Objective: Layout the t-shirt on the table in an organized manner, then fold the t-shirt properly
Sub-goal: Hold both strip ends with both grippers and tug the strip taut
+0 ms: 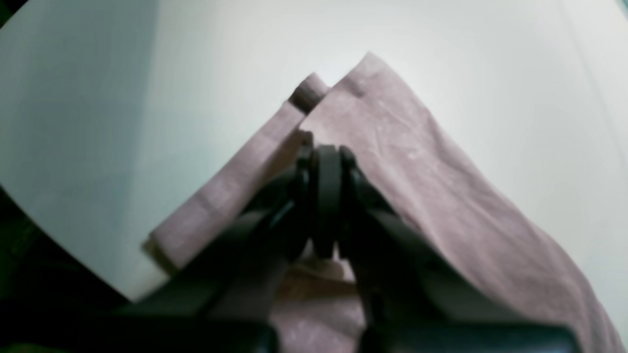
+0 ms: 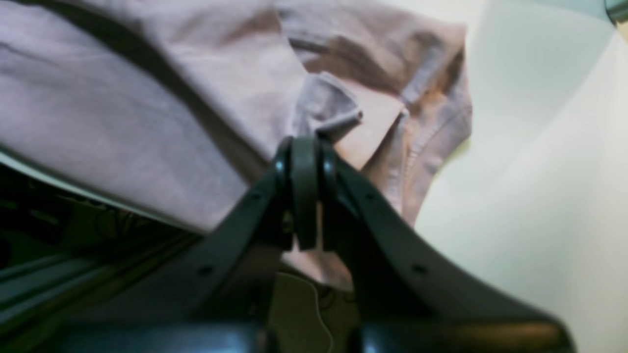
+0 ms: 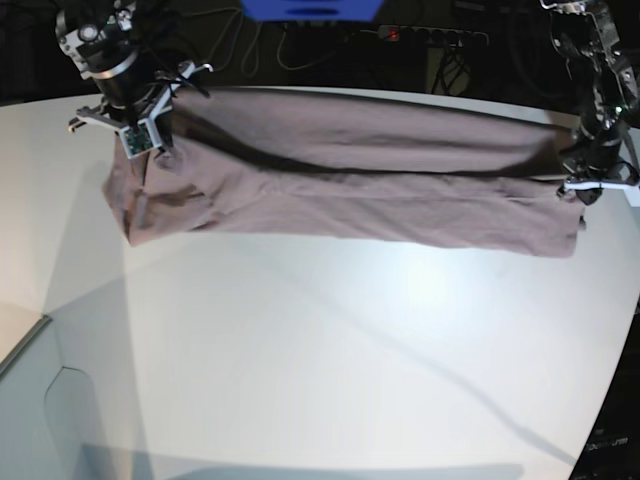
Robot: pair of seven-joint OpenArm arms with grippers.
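The table (image 3: 330, 350) fills most of the base view: big glossy white top w/ a curved edge, soft glare at centre, bare across the whole lower half.

The t-shirt (image 3: 350, 190) runs as a long horizontal band across the upper part of that view, near the far edge. Dusty mauve-brown, thin soft knit, no print. It reads as doubled lengthwise: a dark shadow line runs along the band between an upper and a lower layer. Surface mostly smooth, shallow diagonal creases only. Left end looks bunched, w/ stitched hems showing in the right wrist view; right end shows a straight hemmed edge and a sharp corner in the left wrist view.

Progress, my read: spreading seems done, and a first lengthwise fold is in place or being set. Crosswise folds into a compact packet are left, and the rumpled left end prob needs tidying first.

Right gripper (image 3: 140, 135), upper left of base view, has its black fingers pressed together, pinching a small peak of fabric at the bunched end. Left gripper (image 3: 590, 185), far right of base view, is likewise clamped tight on the shirt's edge by the hem corner; cloth drapes away on both sides of it.
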